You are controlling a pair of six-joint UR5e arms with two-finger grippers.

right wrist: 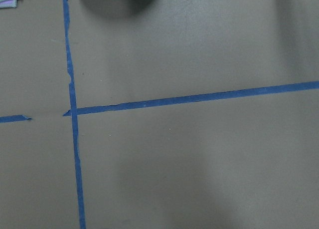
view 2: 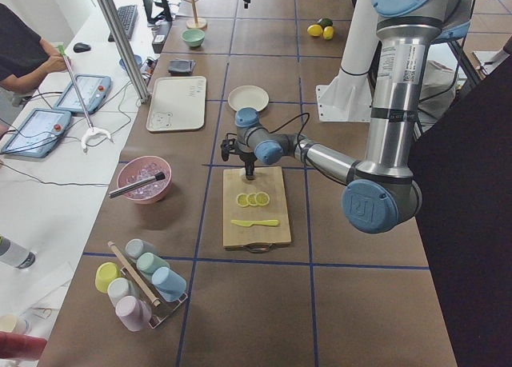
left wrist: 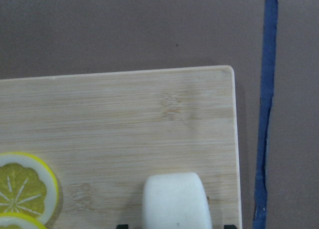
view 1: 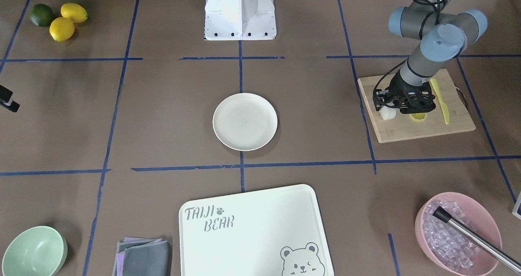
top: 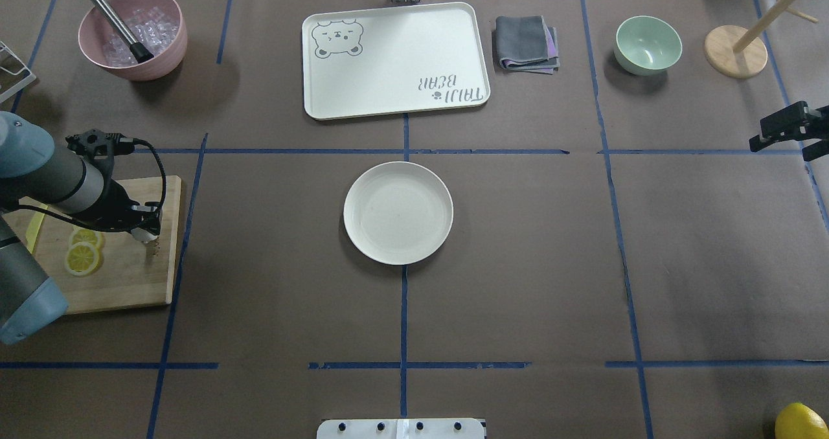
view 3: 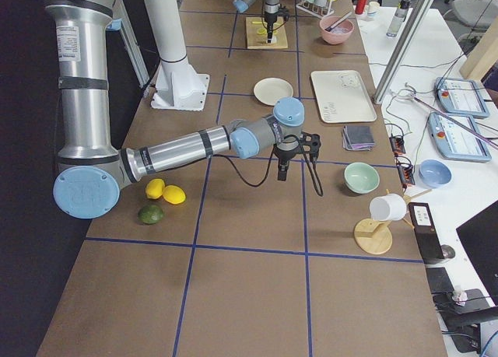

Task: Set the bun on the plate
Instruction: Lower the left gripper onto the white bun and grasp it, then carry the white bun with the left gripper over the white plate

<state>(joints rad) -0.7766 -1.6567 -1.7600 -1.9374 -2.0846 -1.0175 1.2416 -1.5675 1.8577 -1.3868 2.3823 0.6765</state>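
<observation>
One smooth, rounded white bun [view 1: 388, 114] sits near the middle of one short edge of the pale wooden cutting board [view 1: 407, 131], just beside three yellow lemon slices [view 2: 252, 199]. The left gripper [view 1: 388, 106] points straight down, jaws spread either side of the bun, not touching it. The single round cream plate [view 1: 244, 121] lies well apart. The right gripper [top: 777, 131] is spread wide.

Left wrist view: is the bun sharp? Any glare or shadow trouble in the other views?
Left wrist view: bun soft-edged and cropped at the bottom edge; cutting board grain readable. Front-facing view: bun partly hidden by the left gripper. Overhead view: plate evenly lit, no glare.
</observation>
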